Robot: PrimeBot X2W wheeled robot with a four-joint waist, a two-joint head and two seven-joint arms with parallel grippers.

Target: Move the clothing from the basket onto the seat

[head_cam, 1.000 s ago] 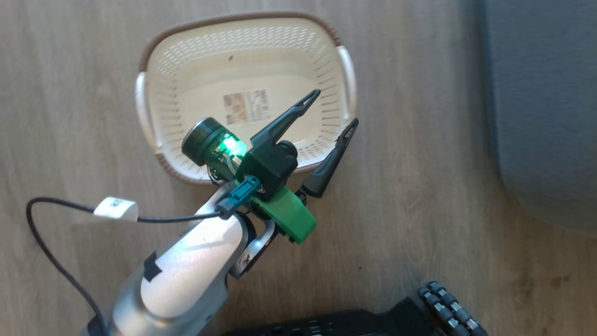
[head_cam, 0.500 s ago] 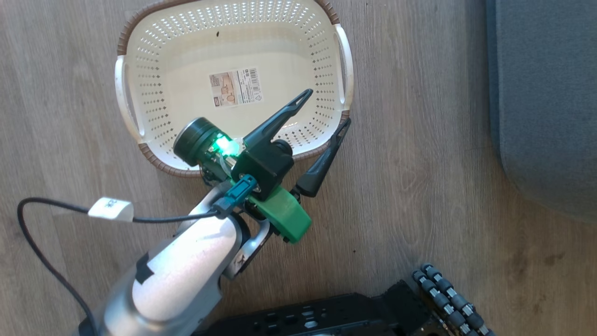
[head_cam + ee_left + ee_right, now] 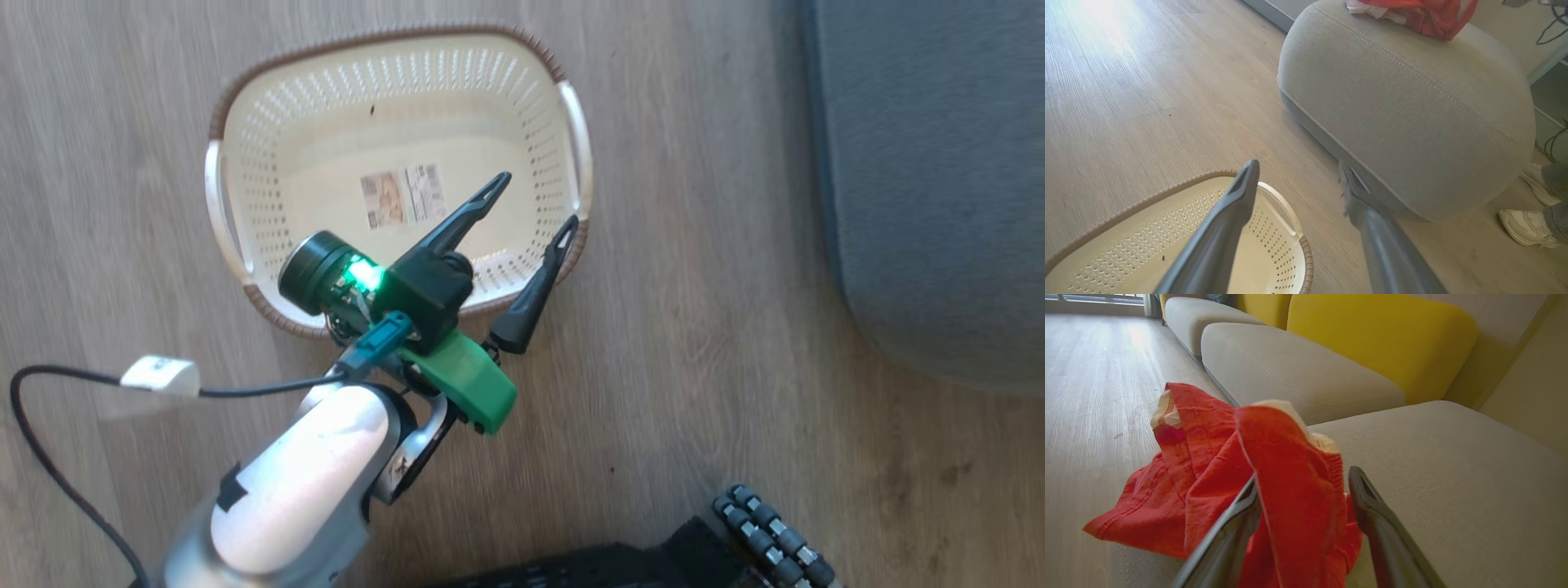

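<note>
Clothing: bright red soft fabric garments (image 3: 1216, 486) with white panels, crumpled at lower left-centre of the right wrist view, on the seat near its edge.
Handling: probably light, limp and not fragile; pinch a raised fold and expect trailing ends.
Right claw: right gripper (image 3: 1303, 477), jaws spread, a red fold standing loose between them.
Seat: large grey upholstered cushion (image 3: 1453, 477), right of frame.
Basket: cream perforated plastic basket (image 3: 392, 77), upper centre of the head view, nothing inside but a label sticker (image 3: 404, 196).
Left claw: left gripper (image 3: 536, 198), wide apart, holding nothing, over the basket's lower-right rim.

No legible text: label sticker (image 3: 402, 196) inside the basket (image 3: 392, 77) too blurred.
</note>
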